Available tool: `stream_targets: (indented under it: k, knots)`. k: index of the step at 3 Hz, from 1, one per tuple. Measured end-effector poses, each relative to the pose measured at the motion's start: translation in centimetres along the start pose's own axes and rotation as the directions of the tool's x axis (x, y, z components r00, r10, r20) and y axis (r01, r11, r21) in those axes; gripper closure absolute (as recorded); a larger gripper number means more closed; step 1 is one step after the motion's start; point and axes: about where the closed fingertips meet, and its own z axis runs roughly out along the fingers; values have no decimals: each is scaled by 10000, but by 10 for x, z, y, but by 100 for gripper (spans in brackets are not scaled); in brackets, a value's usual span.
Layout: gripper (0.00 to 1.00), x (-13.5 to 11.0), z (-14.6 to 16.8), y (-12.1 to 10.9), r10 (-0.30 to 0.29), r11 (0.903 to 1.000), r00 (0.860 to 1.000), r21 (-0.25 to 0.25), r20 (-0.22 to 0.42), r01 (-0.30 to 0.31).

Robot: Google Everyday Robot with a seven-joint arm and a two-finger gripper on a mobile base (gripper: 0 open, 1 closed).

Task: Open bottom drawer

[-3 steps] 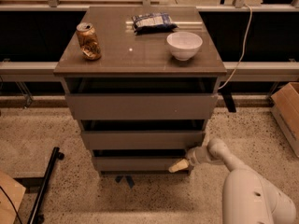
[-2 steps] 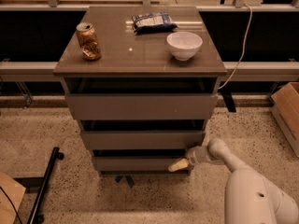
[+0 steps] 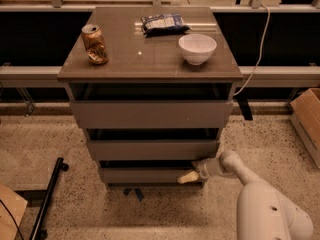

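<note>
**Operator:** Where does everything stand?

**Spotter:** Your gripper is low and right of centre in the frame. It rests against the right end of the bottom drawer, the lowest front panel of the cabinet. It is still spread, not yet pinched on that panel's top edge.

**Operator:** What can go wrong from here?

**Spotter:** The front is flat, with no handle. If your hold is only a shallow hook on the edge, I'd expect a pull to slip off and leave the drawer where it is.

**Operator:** Does the off-centre contact matter?

**Spotter:** You would be pulling near the right end, so the drawer may skew and bind on its runners. Draw it slowly, straight toward the bottom of the frame.

**Operator:** Anything else?

**Spotter:** The middle drawer sits just above, and if you rise while pulling you may catch it instead. A jerk could also shake the surface. It carries a can at upper left and a white bowl at upper right, with a snack bag behind them. The can looks likeliest to tip.
</note>
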Motion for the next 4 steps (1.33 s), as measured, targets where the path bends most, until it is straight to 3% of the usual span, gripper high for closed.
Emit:
stream_targets:
  k: [3, 4]
  knots:
    - [89, 9, 15, 6, 350, 9987, 9990, -347, -283, -360]
    - [100, 26, 16, 15, 717, 9958, 9947, -510, -731, -755]
